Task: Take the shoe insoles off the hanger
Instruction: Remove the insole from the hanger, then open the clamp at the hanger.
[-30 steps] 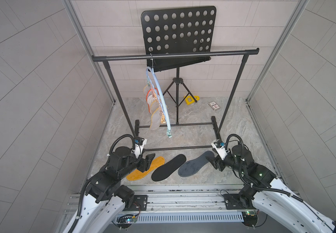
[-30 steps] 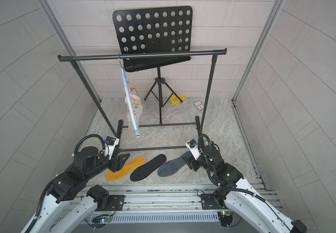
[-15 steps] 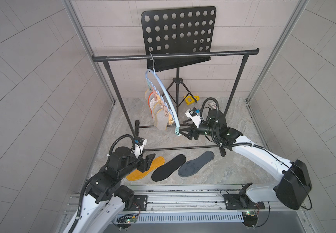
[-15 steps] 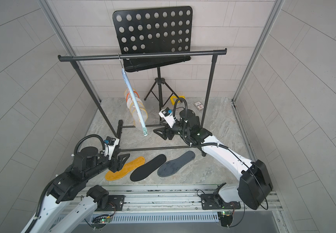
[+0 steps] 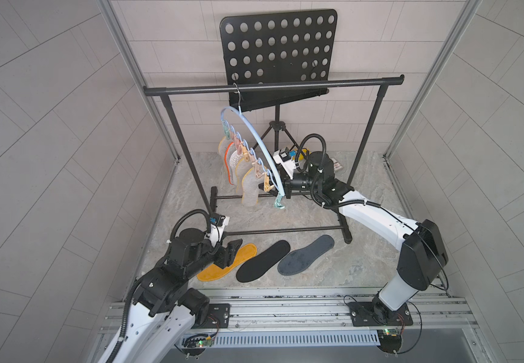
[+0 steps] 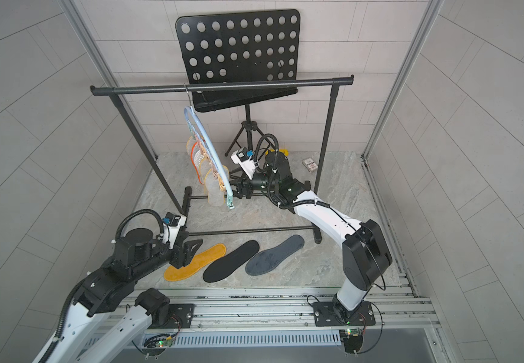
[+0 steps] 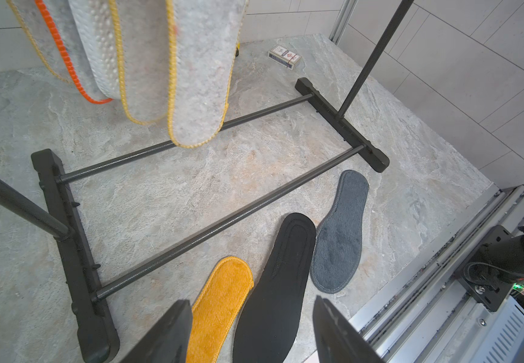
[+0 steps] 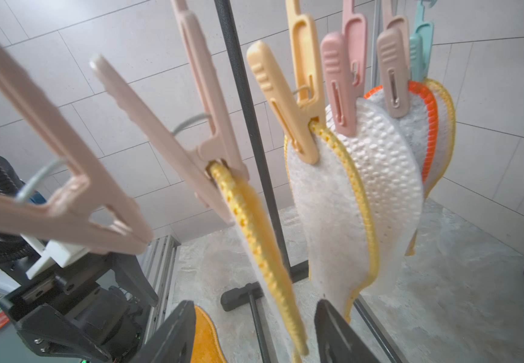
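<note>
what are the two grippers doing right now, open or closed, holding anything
left gripper: open, holding nothing
right gripper: open, a clipped yellow-edged insole hangs between its jaws, not gripped

In front of me the pale blue hanger (image 5: 262, 143) hangs tilted by its wire hook, with five hanging insoles (image 5: 248, 188) clipped along it, their pale backs edged yellow or orange. Flat on my worktop (image 5: 285, 217), side by side, lie the mustard insole (image 5: 227, 262), black insole (image 5: 262, 261) and dark grey insole (image 5: 306, 254).
</note>
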`<action>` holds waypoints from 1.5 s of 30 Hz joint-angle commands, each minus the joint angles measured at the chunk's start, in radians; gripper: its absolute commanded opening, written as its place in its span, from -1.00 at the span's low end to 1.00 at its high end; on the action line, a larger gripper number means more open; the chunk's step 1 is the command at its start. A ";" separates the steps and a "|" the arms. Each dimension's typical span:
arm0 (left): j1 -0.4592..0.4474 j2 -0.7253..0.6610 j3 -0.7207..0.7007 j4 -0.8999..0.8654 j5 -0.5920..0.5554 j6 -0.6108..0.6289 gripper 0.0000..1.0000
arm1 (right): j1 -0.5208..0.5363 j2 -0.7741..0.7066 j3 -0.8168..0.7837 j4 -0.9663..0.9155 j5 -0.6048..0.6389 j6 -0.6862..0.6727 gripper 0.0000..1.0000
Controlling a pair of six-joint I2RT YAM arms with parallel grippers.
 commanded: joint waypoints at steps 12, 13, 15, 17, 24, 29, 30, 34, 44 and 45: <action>0.005 0.000 -0.005 0.014 -0.005 0.003 0.35 | 0.038 0.095 0.076 0.155 -0.094 0.126 -0.22; 0.005 -0.001 -0.005 0.015 -0.005 0.003 0.35 | 0.038 0.096 0.073 0.161 -0.094 0.131 -0.26; 0.006 -0.002 -0.005 0.013 -0.006 0.003 0.35 | 0.038 0.095 0.066 0.182 -0.090 0.142 -0.39; 0.006 0.000 -0.005 0.015 -0.005 0.003 0.35 | 0.038 0.092 0.066 0.191 -0.091 0.151 -0.58; 0.005 0.001 -0.005 0.015 -0.005 0.003 0.35 | 0.025 0.076 0.058 0.168 -0.124 0.151 -0.81; 0.004 0.001 -0.002 0.013 -0.003 0.003 0.35 | 0.009 0.052 0.037 0.156 -0.142 0.154 -0.89; 0.005 0.004 0.000 0.015 0.003 0.005 0.35 | 0.007 0.047 0.034 0.151 -0.146 0.151 -0.90; 0.007 0.070 0.048 0.011 0.009 0.000 0.35 | 0.000 0.031 0.027 0.121 -0.161 0.131 -0.93; 0.044 0.371 0.457 0.077 0.056 -0.049 0.35 | -0.020 0.005 0.005 0.085 -0.161 0.112 -0.93; 0.067 0.410 0.513 0.115 0.101 -0.066 0.35 | -0.022 0.002 0.003 0.079 -0.161 0.112 -0.92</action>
